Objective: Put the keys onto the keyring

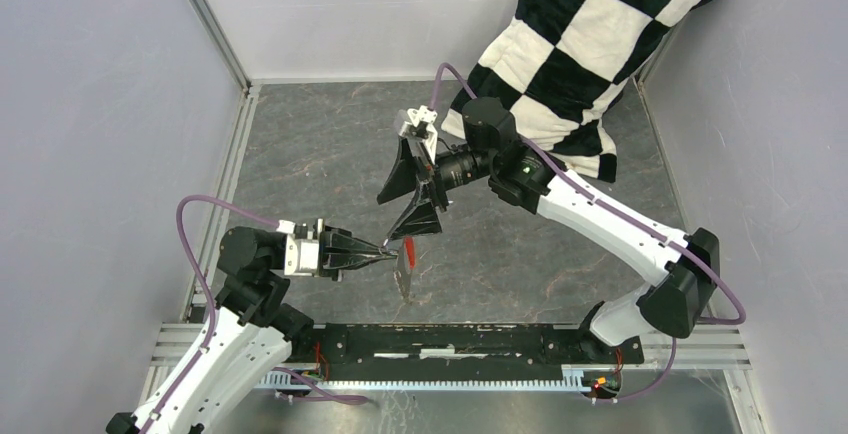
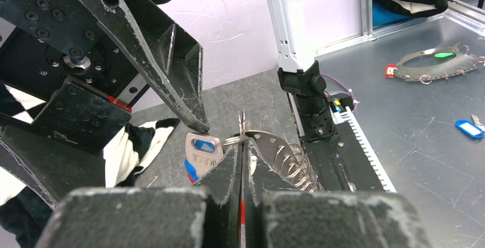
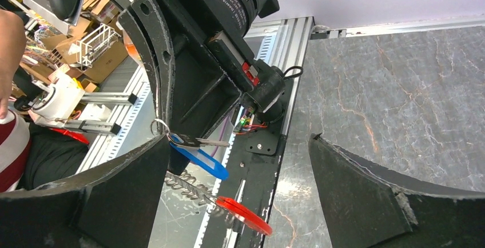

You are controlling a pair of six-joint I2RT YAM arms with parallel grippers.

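Risking, by judgement, a slip of the keyring (image 2: 242, 125) out of the left end effector (image 2: 241, 145): clamped tight on only a thin edge of the metal loop, held up off the table (image 1: 300, 154), so likely to twist or drop under any sideways push. Risking too a knock from the right end effector (image 3: 239, 139), spread wide with nothing in it, one fingertip (image 2: 194, 119) just beside the blue-tagged key (image 2: 200, 155). Liable, on a careless close, to swing the dangling bundle or pry the loop free.

Carrying, close under the left tips, the silver key (image 3: 191, 141) roughly level, its blue tag just below, then a row of small metal rings and the red tag (image 3: 243, 215) lowest. Hanging within the open right span, far nearer one finger than the other. Cannot tell whether touching that finger, nor whether the key is fully threaded or merely caught on the loop.
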